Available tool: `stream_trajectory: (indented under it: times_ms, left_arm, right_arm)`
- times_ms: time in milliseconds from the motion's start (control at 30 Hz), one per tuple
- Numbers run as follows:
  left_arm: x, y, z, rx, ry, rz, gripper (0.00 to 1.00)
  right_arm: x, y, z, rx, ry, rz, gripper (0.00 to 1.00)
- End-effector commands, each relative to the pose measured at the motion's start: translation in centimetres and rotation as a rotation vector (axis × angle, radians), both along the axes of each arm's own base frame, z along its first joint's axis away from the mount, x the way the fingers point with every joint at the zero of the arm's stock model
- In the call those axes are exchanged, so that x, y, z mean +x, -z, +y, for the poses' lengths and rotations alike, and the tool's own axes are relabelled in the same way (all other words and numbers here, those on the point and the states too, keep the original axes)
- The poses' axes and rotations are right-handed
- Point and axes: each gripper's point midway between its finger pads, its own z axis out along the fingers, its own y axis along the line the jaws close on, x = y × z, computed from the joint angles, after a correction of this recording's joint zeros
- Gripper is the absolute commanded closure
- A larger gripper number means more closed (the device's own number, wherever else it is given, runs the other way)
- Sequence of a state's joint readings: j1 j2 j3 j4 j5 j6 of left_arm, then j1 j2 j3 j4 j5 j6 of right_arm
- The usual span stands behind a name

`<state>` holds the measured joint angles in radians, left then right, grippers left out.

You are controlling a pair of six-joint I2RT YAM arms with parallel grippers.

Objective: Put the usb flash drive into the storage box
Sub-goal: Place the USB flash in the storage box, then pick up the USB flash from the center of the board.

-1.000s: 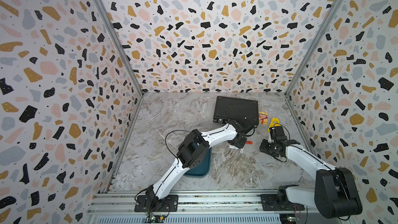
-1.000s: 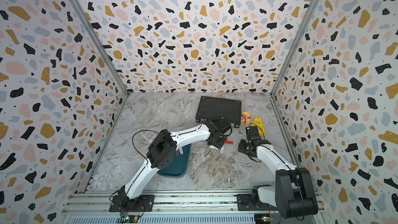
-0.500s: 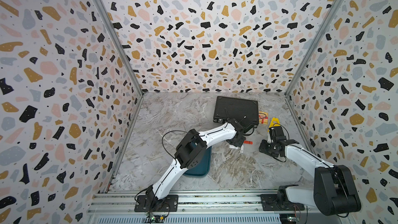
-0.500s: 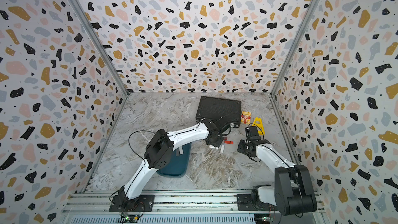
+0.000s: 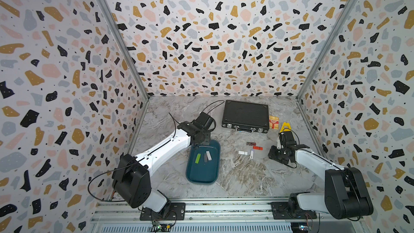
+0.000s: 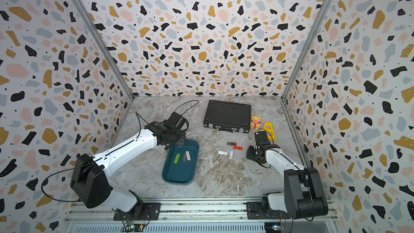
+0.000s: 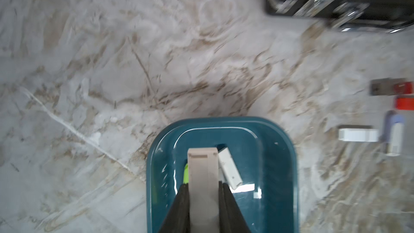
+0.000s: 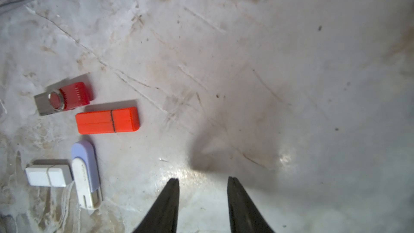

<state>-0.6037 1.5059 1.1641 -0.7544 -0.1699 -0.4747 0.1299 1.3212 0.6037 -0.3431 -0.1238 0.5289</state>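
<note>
marble tabletop (image 7: 134, 52). left gripper (image 7: 203, 184) is clamped on a beige usb flash drive (image 7: 202, 164) above the storage box (image 7: 289, 164), long axis along the fingers (image 7: 179, 209). right gripper (image 8: 203, 179): jaws parted, empty, well apart from the box.

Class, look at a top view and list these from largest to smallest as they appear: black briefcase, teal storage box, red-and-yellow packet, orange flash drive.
1. black briefcase and storage box: these look about alike, so they are not ranked against each other
2. red-and-yellow packet
3. orange flash drive

No legible text, print on red-yellow packet (image 5: 273, 122) unreadable
</note>
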Motion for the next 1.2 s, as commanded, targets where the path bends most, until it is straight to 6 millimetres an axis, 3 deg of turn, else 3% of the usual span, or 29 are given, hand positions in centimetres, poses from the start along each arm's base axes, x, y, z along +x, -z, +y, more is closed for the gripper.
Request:
stream_trajectory:
  times_ms: [0,400,700,800,933,1067,1167]
  left_arm:
    - [0.2,1.4,-0.5,-0.024,0.011,0.014,0.78]
    - [3.1,6.7,-0.1,0.006,-0.050,0.112,0.77]
    - [3.1,7.3,-0.7,-0.023,-0.047,0.129,0.56]
    - [2.5,5.9,-0.6,-0.040,-0.047,0.126,0.53]
    - [1.0,1.2,-0.8,-0.140,-0.034,0.066,0.51]
    - [-1.7,-3.4,-0.1,-0.232,-0.008,-0.007,0.48]
    - [-4.0,-4.8,1.2,-0.253,0.005,-0.039,0.46]
  right_arm:
    - [0.8,-1.4,0.2,0.005,-0.015,-0.038,0.59]
    - [-1.6,-2.1,3.4,0.052,-0.158,0.046,0.56]
    - [-2.1,-2.8,5.8,0.052,-0.247,0.067,0.55]
    - [-2.3,-3.0,6.5,0.039,-0.270,0.066,0.54]
    - [-1.9,-3.3,7.4,0.018,-0.290,0.061,0.53]
    - [-1.5,-3.0,8.6,-0.020,-0.320,0.082,0.52]
    - [-1.0,-2.4,8.8,-0.052,-0.317,0.115,0.51]
